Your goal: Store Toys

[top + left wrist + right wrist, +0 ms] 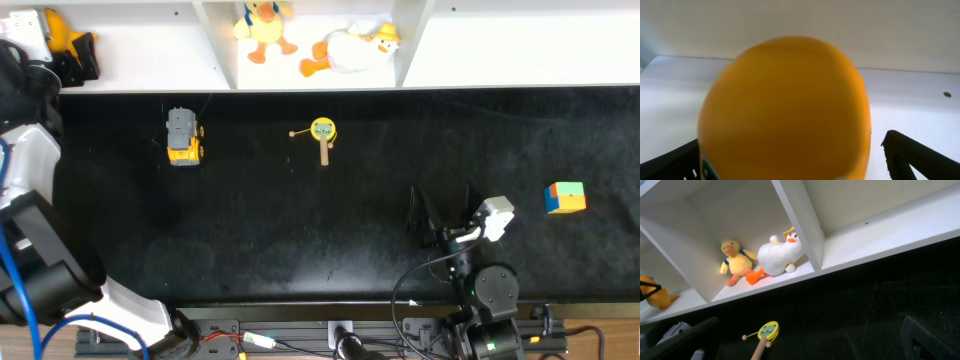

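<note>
An orange plush toy (785,105) sits in the left compartment of the white shelf (320,82), also seen as the orange toy (58,30). My left gripper (790,142) is inside that compartment, open, its fingers either side of the toy with a gap at one side. In the top view the left gripper (78,55) is at the toy's left side. A yellow duck (265,25) and a white goose (350,50) lie in the middle compartment. On the black table lie a yellow-grey truck (183,135), a yellow rattle (323,135) and a colourful cube (565,197). My right gripper (443,210) hangs open over the near right.
The shelf's right compartment (530,40) stands along the far edge. Upright dividers (225,45) separate the compartments. The black mat (300,230) has open room between the toys. Cables and the arm bases run along the near edge.
</note>
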Controlling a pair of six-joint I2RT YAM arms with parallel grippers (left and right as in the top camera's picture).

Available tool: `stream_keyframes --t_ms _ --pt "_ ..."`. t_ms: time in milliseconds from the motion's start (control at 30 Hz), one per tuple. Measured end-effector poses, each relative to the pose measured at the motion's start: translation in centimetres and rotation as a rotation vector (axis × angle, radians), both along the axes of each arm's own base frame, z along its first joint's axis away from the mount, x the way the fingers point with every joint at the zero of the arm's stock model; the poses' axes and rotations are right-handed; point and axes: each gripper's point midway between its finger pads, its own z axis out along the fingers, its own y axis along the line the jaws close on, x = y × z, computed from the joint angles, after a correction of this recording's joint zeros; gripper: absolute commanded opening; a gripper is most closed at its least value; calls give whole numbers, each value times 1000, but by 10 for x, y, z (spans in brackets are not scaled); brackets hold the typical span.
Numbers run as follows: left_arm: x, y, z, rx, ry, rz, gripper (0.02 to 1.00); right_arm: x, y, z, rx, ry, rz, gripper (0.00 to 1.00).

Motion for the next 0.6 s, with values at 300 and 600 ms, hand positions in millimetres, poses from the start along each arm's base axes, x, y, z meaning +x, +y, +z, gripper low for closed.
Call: stream_keyframes --t_ms 300,600 --pt "-15 -3 14 -13 25 8 998 0 0 0 0 0 0 996" --pt "-35 -6 30 -30 56 22 998 0 0 0 0 -1 0 996"
